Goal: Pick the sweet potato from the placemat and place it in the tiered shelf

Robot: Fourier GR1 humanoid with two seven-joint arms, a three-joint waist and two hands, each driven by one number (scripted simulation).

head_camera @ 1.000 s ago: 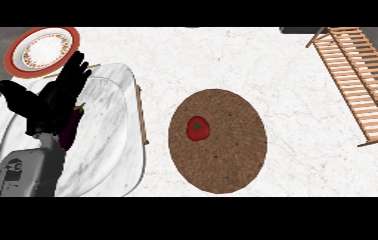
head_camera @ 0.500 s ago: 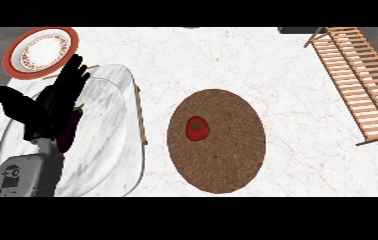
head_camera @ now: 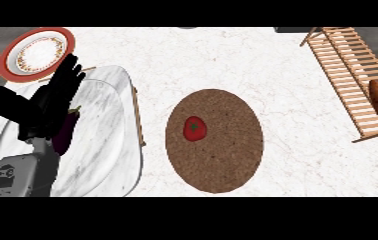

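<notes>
A small red vegetable with a green spot [head_camera: 194, 128] lies on the brown oval placemat [head_camera: 221, 149], left of the mat's middle. The wooden tiered shelf [head_camera: 351, 74] stands at the far right of the counter. My left hand [head_camera: 55, 100] is at the left, over a white marble tray, with its fingers straight and pointing up. It holds nothing and is well apart from the placemat. My right hand does not show.
A white marble tray [head_camera: 103, 139] fills the lower left, with a dark purple eggplant [head_camera: 66, 131] partly hidden behind my left hand. A red-rimmed plate [head_camera: 37, 51] sits at the upper left. White counter lies between placemat and shelf.
My left hand has shifted slightly, staying open over the tray. The vegetable and the placemat have not moved.
</notes>
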